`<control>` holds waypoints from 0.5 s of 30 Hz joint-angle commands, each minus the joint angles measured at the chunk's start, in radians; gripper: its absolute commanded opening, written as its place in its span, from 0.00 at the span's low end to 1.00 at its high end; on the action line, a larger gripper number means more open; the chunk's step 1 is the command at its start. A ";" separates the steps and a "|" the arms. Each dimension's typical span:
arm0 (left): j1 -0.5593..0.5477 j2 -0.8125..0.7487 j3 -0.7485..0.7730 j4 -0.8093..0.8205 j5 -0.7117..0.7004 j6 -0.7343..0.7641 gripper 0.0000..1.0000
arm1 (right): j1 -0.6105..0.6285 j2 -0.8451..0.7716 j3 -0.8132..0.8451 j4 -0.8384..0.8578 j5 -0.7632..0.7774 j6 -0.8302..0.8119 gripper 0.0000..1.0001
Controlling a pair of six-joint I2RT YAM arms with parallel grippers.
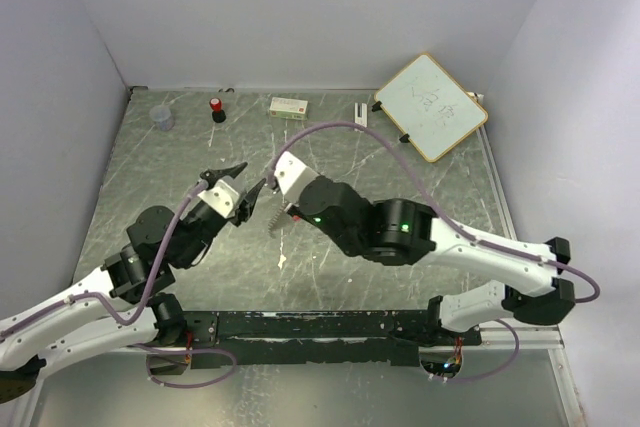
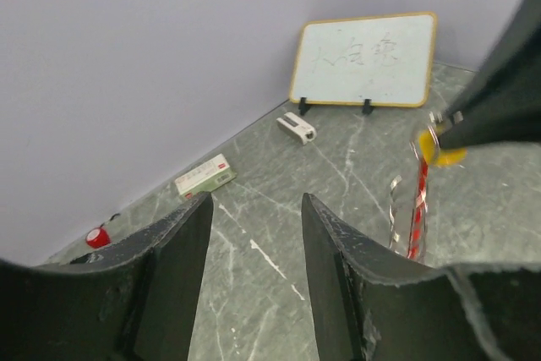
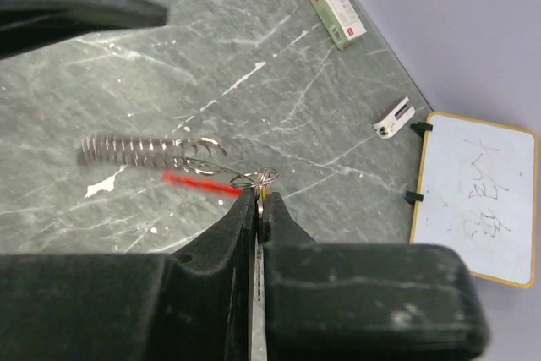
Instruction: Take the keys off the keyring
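Note:
My right gripper (image 3: 260, 196) is shut on the yellow-headed key (image 2: 444, 154), holding the bunch above the table. The silvery keyring (image 3: 265, 177) sits right at its fingertips. From the ring, the narrow red key (image 3: 199, 182) and a silvery coiled chain (image 3: 139, 151) trail away; in the left wrist view both hang down, the red key (image 2: 420, 200) beside the chain (image 2: 395, 209). My left gripper (image 2: 256, 209) stands just left of the bunch (image 1: 279, 219), its fingers apart with only bare table between them. In the top view the left gripper (image 1: 238, 187) nearly meets the right gripper (image 1: 283, 202).
A whiteboard (image 1: 431, 107) leans at the back right, with a small white clip (image 1: 361, 113) beside it. Along the back edge lie a green-and-white box (image 1: 288, 106), a red-capped black bottle (image 1: 217, 108) and a clear cup (image 1: 161, 117).

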 commanded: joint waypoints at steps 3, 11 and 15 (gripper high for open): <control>-0.001 -0.074 -0.059 0.047 0.308 0.066 0.55 | 0.001 -0.126 -0.026 0.076 -0.069 -0.001 0.00; -0.001 -0.032 -0.051 0.109 0.422 0.061 0.54 | 0.002 -0.148 -0.026 0.046 -0.177 -0.006 0.00; -0.001 -0.035 -0.052 0.173 0.430 0.028 0.52 | 0.003 -0.136 -0.018 0.012 -0.165 0.001 0.00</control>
